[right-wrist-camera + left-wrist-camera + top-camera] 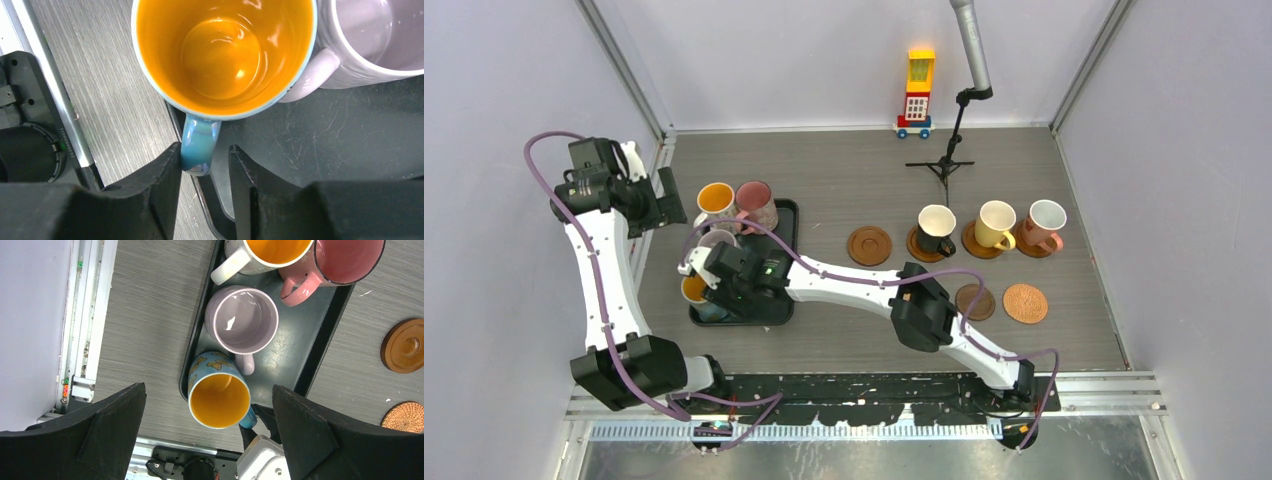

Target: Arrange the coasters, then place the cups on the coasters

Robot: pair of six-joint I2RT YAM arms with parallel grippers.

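The blue cup (222,50) with an orange inside stands at the near left corner of the black tray (786,215). My right gripper (205,150) straddles its handle (198,142). The left finger touches the handle and a gap shows at the right finger, but the gripper is closing. A lilac cup (242,320), a patterned white cup (270,250) and a pink cup (345,257) share the tray. My left gripper (208,389) hangs wide open above them, holding nothing. Black (937,230), yellow (996,222) and pink (1046,222) cups sit on coasters. Bare coasters (869,245), (975,301), (1025,303) lie nearby.
A toy block tower (916,90) and a microphone stand (946,160) stand at the back of the table. The black base rail (874,390) runs along the near edge. Grey walls close in on the left and right.
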